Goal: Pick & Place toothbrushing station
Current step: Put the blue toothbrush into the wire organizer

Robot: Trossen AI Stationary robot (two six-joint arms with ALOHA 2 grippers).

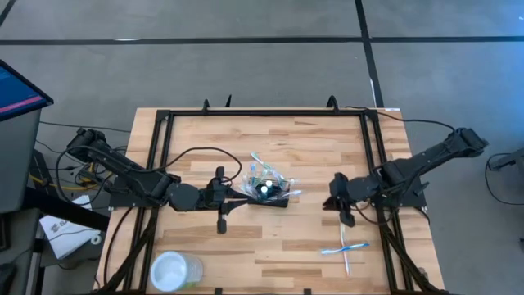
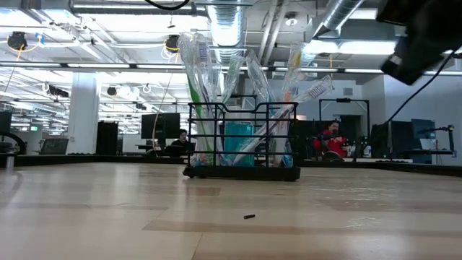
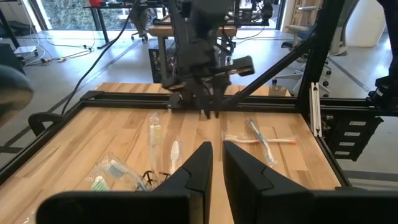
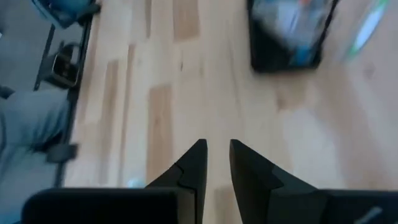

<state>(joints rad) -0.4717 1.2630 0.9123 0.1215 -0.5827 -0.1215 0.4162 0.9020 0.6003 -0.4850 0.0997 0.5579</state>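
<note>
Wooden table [image 1: 311,147] carries the wire caddy [image 1: 266,192] centrally, within both arms' reach. Left gripper [image 3: 214,163] beside it, right gripper [image 4: 216,163] apart: both slightly parted, empty.

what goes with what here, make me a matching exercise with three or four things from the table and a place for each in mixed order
Things:
1. black mesh caddy
2. clear cup
3. loose toothbrushes
4. right gripper

Places, in the high view:
A. bottom left corner of the table
B. table's middle, at the left gripper
C. lower right, alone on the wood
D. right of the caddy, apart from it

Pairs: 1-B, 2-A, 3-C, 4-D
</note>
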